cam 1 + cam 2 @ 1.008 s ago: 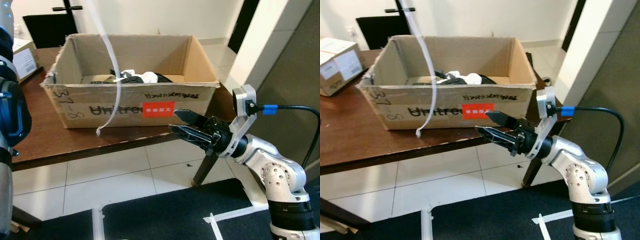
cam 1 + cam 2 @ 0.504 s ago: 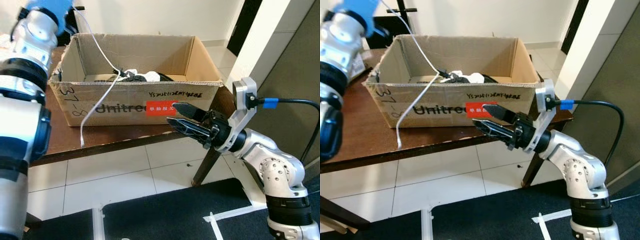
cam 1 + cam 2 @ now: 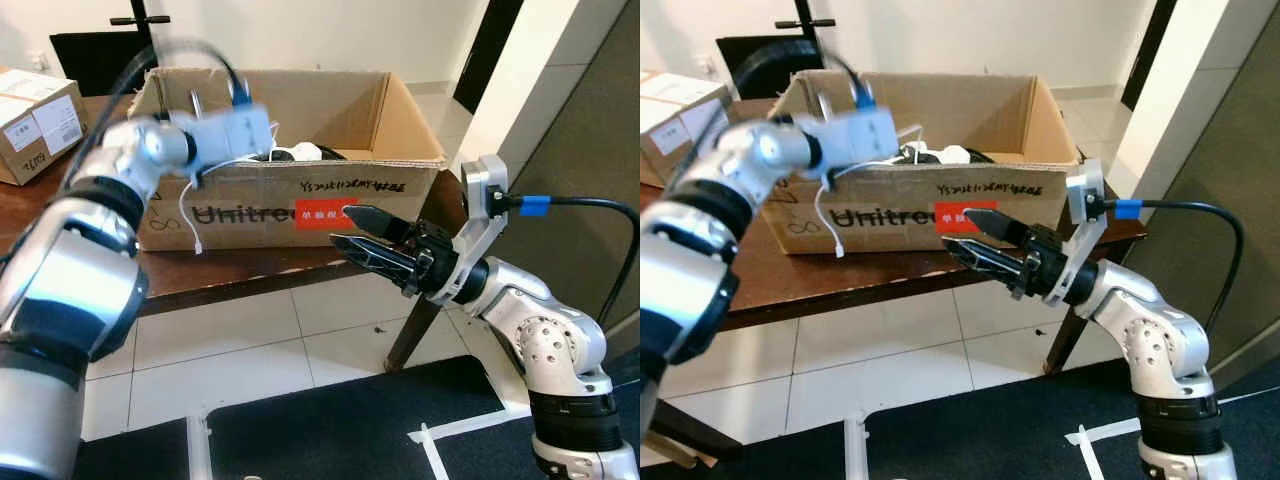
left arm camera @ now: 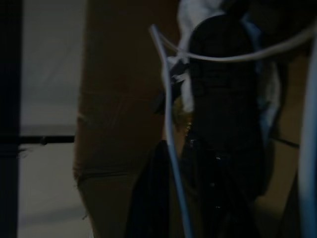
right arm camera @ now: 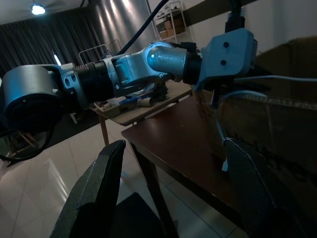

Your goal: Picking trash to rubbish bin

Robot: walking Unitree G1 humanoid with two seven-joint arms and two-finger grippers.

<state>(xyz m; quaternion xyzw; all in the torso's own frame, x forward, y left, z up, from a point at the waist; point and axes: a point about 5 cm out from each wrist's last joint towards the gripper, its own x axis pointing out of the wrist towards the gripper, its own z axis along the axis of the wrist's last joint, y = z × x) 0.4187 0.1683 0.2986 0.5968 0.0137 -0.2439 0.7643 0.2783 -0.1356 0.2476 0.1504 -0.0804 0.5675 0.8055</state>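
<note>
Over the box (image 3: 400, 110) rim: left gripper (image 4: 218, 148), grip unclear, reaching in. White strap (image 3: 190, 225) trails outside, down the front wall. Right gripper (image 3: 372, 238) wide, empty, below.

Swung my left arm (image 3: 120, 190) down from way up high, wrist now over cardboard box (image 3: 400, 120) near edge. White cable (image 3: 186, 215) came down too, dangled shorter over box front. Camera held still.
</note>
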